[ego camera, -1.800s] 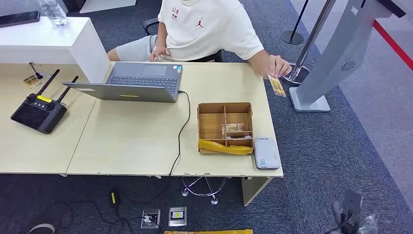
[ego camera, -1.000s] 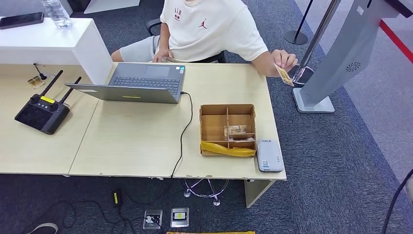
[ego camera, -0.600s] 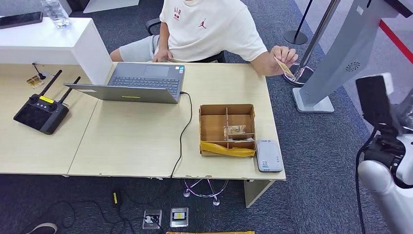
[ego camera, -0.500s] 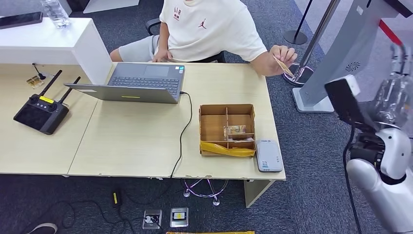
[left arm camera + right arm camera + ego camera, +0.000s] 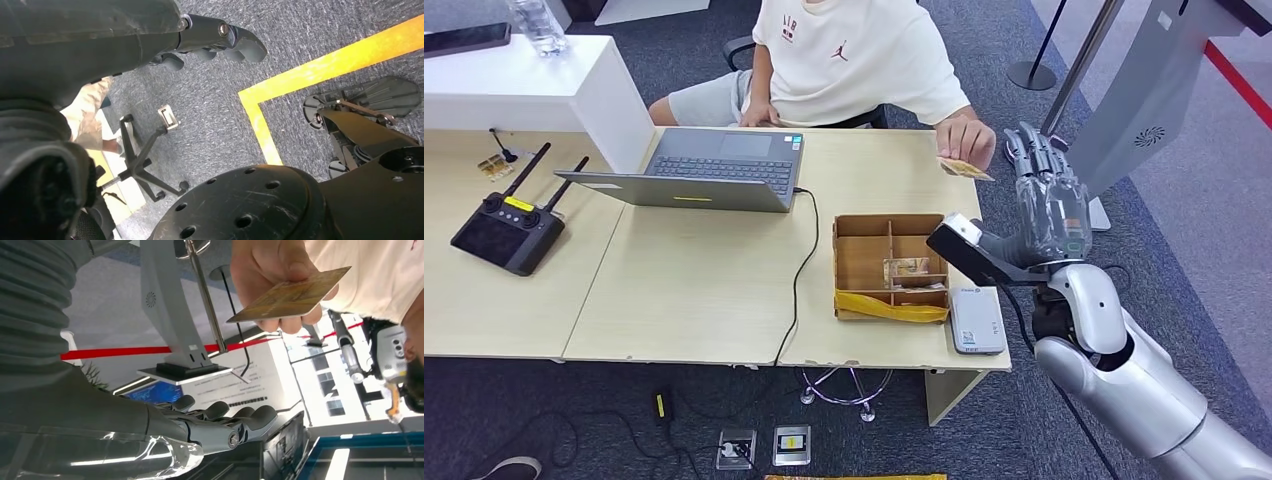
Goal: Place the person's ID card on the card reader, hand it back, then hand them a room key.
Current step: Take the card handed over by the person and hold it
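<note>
A person in a white T-shirt sits behind the desk and holds out a yellowish ID card [image 5: 965,168] [image 5: 291,294] over its far right corner. My right hand [image 5: 1044,192] [image 5: 222,423] is raised just right of the card, apart from it, its fingers stretched out and holding nothing. The grey card reader [image 5: 974,318] lies at the desk's front right corner. Beside it stands a wooden compartment box [image 5: 860,256] with cards [image 5: 906,267] in one compartment. My left hand [image 5: 212,41] hangs over the carpet, empty, fingers loosely extended.
On the desk sit an open laptop [image 5: 716,168], its black cable [image 5: 799,272] and a black remote controller [image 5: 502,226]. A grey kiosk stand [image 5: 1130,98] rises right of the desk, close behind my right hand. A white counter [image 5: 524,85] sits at the far left.
My right arm has swung up from the lower right, bringing its hand beside the card. The person has lowered the card toward the desk corner.
</note>
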